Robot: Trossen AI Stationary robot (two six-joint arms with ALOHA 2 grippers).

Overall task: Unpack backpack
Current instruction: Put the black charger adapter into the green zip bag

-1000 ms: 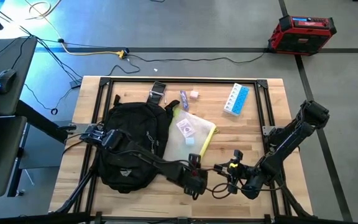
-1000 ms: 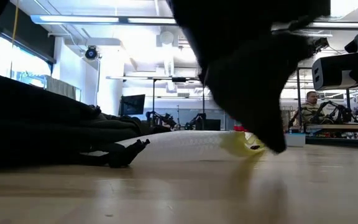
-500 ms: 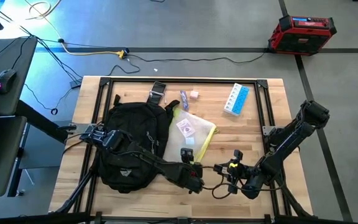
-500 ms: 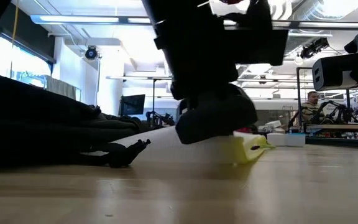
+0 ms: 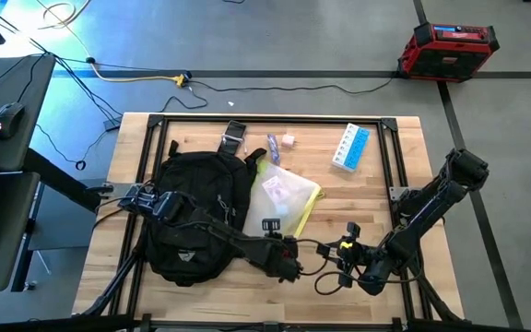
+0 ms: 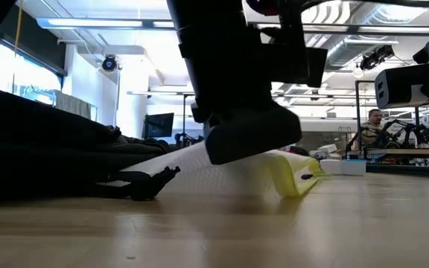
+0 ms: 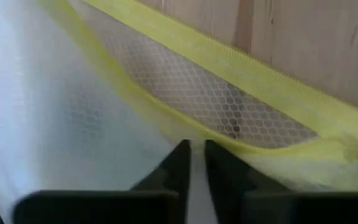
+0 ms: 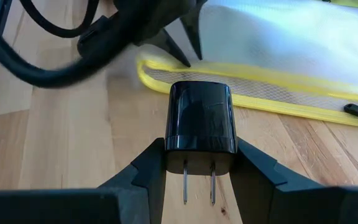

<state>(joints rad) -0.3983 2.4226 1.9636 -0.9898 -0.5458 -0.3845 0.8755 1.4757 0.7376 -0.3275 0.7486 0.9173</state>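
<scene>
The black backpack (image 5: 194, 217) lies on the table's left half. Right of it lies a translucent pouch with yellow trim (image 5: 287, 196). My left gripper (image 7: 196, 152) reaches over the backpack's near side and is shut on the pouch's near end (image 5: 279, 238). My right gripper (image 8: 201, 158) stays near the table's front right (image 5: 346, 251), shut on a small black plug charger (image 8: 201, 121) whose two prongs point back toward the wrist. My left gripper pinches the pouch's translucent wall (image 7: 194, 134) between its two fingers, just inside the yellow trim at the pouch's near end. The fingers slant down from the near side. One layer or several, I cannot tell. The pouch lies on the table. My right gripper pinches the charger's prong end (image 8: 199, 158) between its two fingers (image 8: 148, 168), one on each side. The charger's body sticks out past the fingertips toward the pouch. It is held clear above the wood.
Along the far edge lie a blue-and-white pill box (image 5: 350, 148), a small pink thing (image 5: 289, 140), a purple thing (image 5: 273, 148) and a white-and-black item (image 5: 232, 138). A red case (image 5: 448, 46) stands on the floor. A person (image 6: 375, 126) sits far behind the table.
My left gripper has gone a little toward the table's far edge, onto the pouch's near end, tipping further down and rolling. The pouch's yellow near corner stands slightly higher in the low view.
</scene>
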